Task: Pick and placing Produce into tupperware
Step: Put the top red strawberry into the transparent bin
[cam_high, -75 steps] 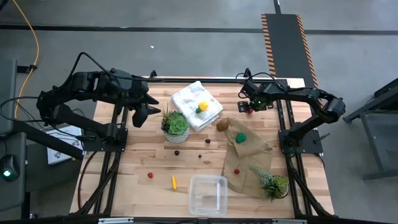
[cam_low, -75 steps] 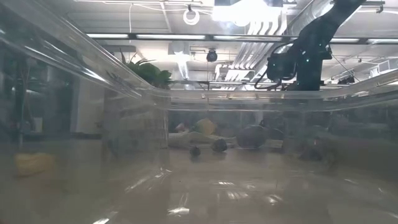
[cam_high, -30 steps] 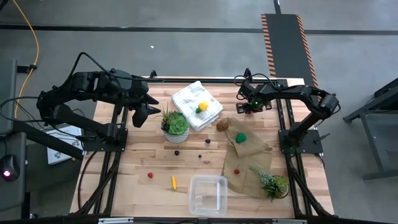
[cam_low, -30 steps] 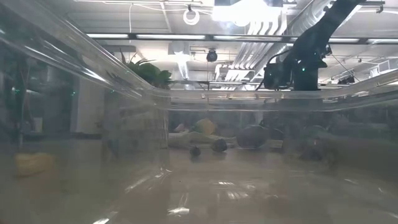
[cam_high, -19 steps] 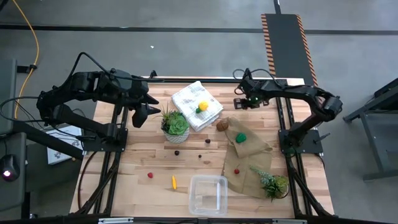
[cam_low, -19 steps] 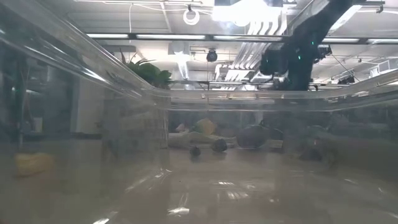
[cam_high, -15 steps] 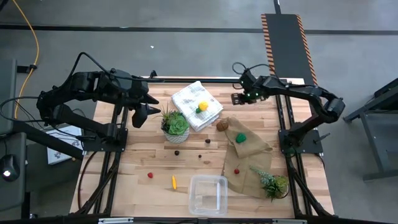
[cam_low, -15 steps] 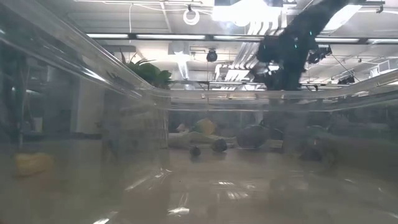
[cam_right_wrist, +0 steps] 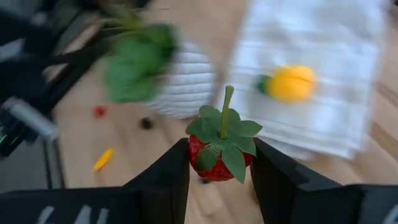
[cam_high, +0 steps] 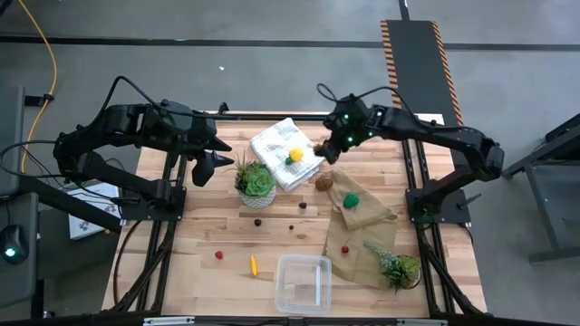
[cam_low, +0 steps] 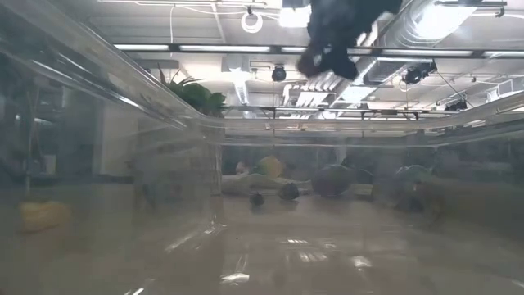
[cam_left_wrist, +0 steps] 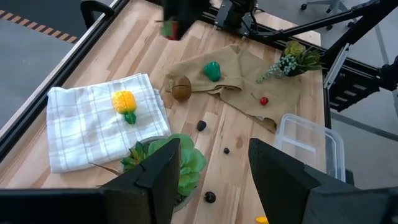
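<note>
My right gripper [cam_high: 333, 145] hangs above the far middle of the table, beside the folded white cloth [cam_high: 286, 152], shut on a red strawberry [cam_right_wrist: 219, 157]. A yellow pineapple [cam_high: 295, 156] lies on the cloth. The brown kiwi ball [cam_high: 323, 182] sits at the edge of the brown cloth, and the green piece [cam_high: 351, 199] lies on it. Small dark and red berries and an orange stick [cam_high: 254, 264] lie on the wood. The clear tupperware [cam_high: 304, 282] stands at the near edge. My left gripper [cam_left_wrist: 214, 180] waits open at the far left. My right gripper pinches the strawberry's red body [cam_right_wrist: 211, 169] between its two fingers [cam_right_wrist: 166, 182], one on each side. The fingers come from above, pointing down. The green leaf cap and stem [cam_right_wrist: 225, 118] face back toward the wrist. The berry is lifted clear of the table.
A potted succulent [cam_high: 255, 180] stands next to the cloth, close to my left gripper. A second succulent [cam_high: 397, 265] lies on the brown cloth's near right corner. The low view looks through the tupperware's wall [cam_low: 164, 123]. Bare wood shows on the near left.
My right gripper has risen and swung from the far right edge toward the table's left, reaching the cloth's right corner with the strawberry in its fingers. The left arm and the things on the table have kept still.
</note>
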You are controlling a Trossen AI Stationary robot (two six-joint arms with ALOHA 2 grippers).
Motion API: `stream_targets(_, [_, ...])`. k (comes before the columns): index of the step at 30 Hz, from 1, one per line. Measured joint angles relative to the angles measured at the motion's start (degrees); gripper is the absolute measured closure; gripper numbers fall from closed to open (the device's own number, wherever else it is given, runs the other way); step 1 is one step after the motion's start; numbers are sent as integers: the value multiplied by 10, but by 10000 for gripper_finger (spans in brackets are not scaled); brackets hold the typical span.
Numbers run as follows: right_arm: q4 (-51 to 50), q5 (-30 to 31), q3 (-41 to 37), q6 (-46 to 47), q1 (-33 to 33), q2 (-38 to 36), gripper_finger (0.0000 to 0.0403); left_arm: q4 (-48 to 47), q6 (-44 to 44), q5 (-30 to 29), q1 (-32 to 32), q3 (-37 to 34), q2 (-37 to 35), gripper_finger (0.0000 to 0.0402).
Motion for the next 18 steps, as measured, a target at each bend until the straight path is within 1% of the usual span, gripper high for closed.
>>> stream_targets(4, [2,-28,31,-31,55,0,279,0,0,20,0,0,0,222])
stream_targets(9, [11,-59,49,-28,127,0,279,0,-2,83,0,0,0,222])
stream_targets(12, [31,-64,49,-1,176,0,279,0,-18,151,0,0,0,222])
stream_targets(16, [73,-64,49,50,244,2,279,0,-40,268,-1,0,0,222])
stream_targets(18, [100,-44,49,81,280,4,279,1,-58,311,-12,0,0,222])
